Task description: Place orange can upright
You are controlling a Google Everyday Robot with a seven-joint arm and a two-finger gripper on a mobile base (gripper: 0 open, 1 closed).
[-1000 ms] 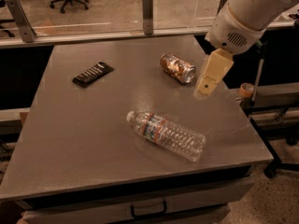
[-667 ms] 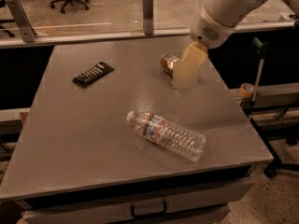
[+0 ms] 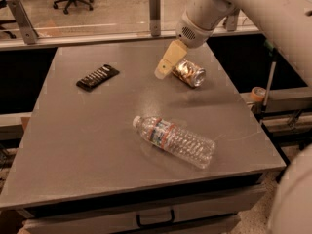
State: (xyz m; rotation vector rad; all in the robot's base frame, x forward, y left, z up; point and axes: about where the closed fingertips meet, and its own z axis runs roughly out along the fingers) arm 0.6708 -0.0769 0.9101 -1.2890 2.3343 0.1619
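Observation:
The orange can (image 3: 189, 73) lies on its side on the grey table (image 3: 97, 130), toward the far right, its silver top rim facing right and toward me. My gripper (image 3: 165, 65) hangs just left of the can, its pale yellow finger covering the can's left end. The arm comes down from the upper right.
A clear plastic water bottle (image 3: 174, 140) lies on its side at the table's middle front. A black flat packet (image 3: 97, 77) lies at the far left. A glass partition with metal posts (image 3: 155, 13) runs behind the table. A roll of tape (image 3: 257, 93) sits off the right edge.
My gripper has swung left across the can, from its right side to its left end, and come lower toward the table. The can and bottle have not moved.

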